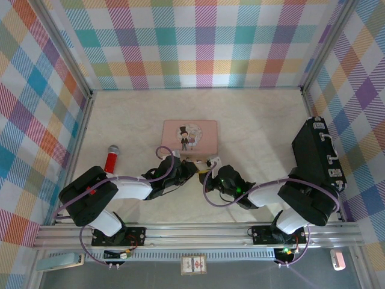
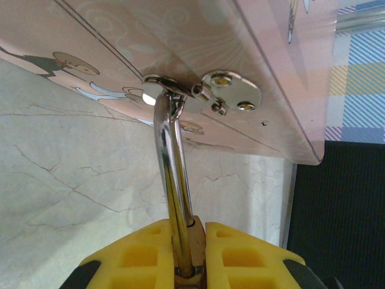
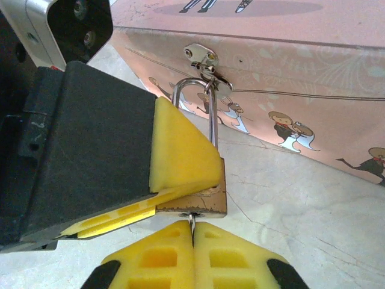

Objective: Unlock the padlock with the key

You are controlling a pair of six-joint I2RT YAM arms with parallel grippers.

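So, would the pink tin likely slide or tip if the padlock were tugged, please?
It would probably slide: the tin lies flat on a smooth table, nothing bracing it. Tipping seems unlikely, as it looks low and wide. The padlock hangs from its clasp, so pulls likely drag that side.

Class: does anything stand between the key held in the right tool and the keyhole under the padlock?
Nothing visible does. The key runs from the right tool straight into the padlock underside; the left tool clamps the body from the side, clear of it.
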